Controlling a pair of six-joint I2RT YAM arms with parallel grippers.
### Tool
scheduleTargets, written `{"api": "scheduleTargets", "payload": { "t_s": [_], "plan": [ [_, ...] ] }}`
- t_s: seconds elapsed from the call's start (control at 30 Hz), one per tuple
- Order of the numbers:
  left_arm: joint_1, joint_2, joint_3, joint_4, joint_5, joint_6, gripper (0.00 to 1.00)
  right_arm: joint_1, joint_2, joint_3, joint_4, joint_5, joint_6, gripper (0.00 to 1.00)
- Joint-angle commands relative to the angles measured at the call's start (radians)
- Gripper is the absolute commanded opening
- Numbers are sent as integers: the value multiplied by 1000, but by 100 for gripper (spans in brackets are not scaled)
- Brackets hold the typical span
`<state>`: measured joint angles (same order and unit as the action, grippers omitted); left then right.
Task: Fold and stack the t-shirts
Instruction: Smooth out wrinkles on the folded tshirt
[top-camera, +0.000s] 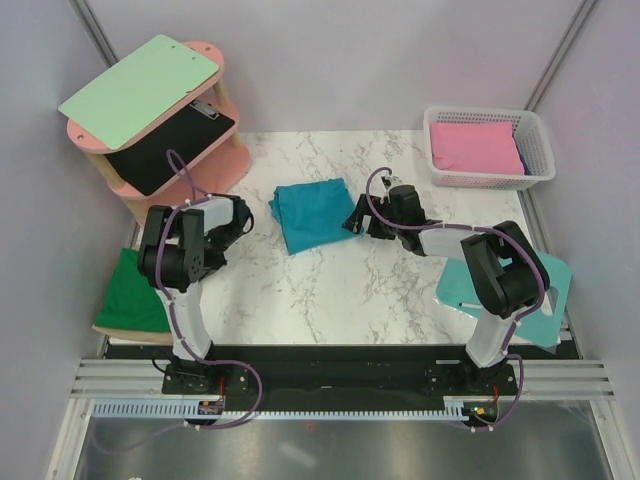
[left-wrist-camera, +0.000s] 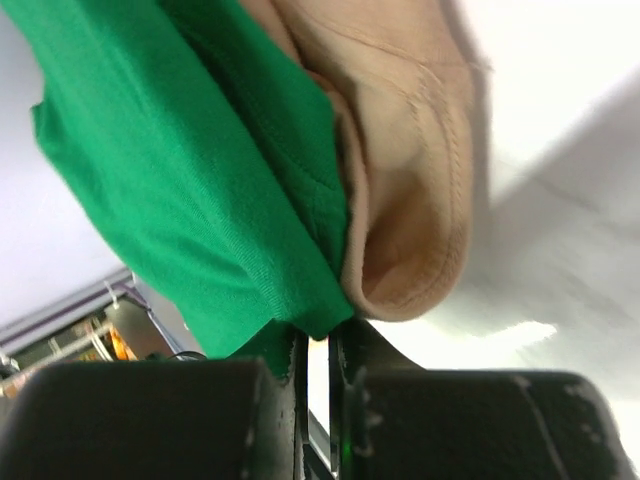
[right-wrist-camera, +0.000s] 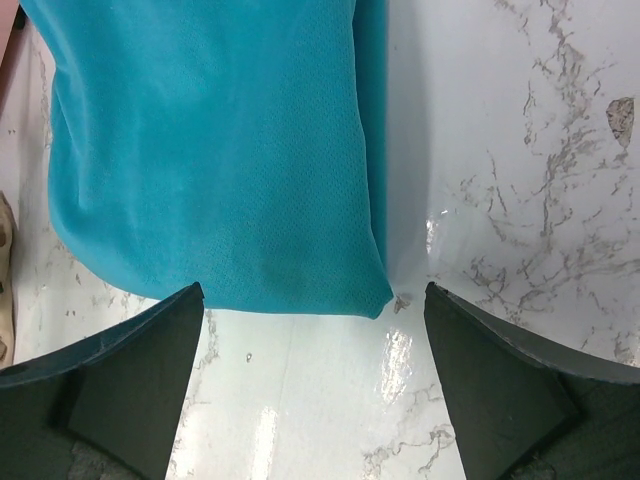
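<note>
While apart, one teal t-shirt (top-camera: 310, 215), one green (top-camera: 135, 290)

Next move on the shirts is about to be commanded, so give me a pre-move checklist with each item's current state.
1. Right gripper open: ok, jaws wide apart.
2. Teal t-shirt folded: ok, it lies compact on the table.
3. Right gripper lined up with it: ok, the shirt's corner sits just ahead between the fingers, not yet gripped.
4. Left gripper holding the green t-shirt: cannot tell, jaws shut at its corner.
5. Green t-shirt free of other cloth: not ok, it lies against a beige cloth.
6. Shirts stacked: not ok, they lie apart.
</note>
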<state>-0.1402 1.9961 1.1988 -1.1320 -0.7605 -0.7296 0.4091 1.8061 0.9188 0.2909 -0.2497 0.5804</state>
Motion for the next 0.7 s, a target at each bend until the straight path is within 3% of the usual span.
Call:
{"api": "scheduleTargets", "payload": {
  "t_s": [0.0,0.13,0.33,0.5,0.53,0.57,0.6,0.63,0.67],
  "plan": [
    [-102,-23,126,121,156,54,2,-7,-24,-9,13,-2,-7,98],
    [-174,84,321,112,216,82,2,-13,-27,-14,1,7,-16,98],
    [-199,225,574,92,322,108,2,-27,-28,-24,-6,7,-25,98],
    [-206,294,755,48,320,111,2,-29,-30,-34,-4,6,-27,98],
    [-206,300,771,43,323,113,13,-32,-33,-37,-3,9,-28,98],
    [-210,293,777,44,338,121,16,-32,-36,-40,2,12,-30,98],
    [-222,284,775,51,340,124,28,-35,-34,-44,11,23,-28,98],
    [-232,274,769,55,337,125,54,-36,-33,-43,13,24,-28,98],
    [-245,245,763,63,319,131,64,-39,-22,-35,16,23,-25,98]
  ]
}}
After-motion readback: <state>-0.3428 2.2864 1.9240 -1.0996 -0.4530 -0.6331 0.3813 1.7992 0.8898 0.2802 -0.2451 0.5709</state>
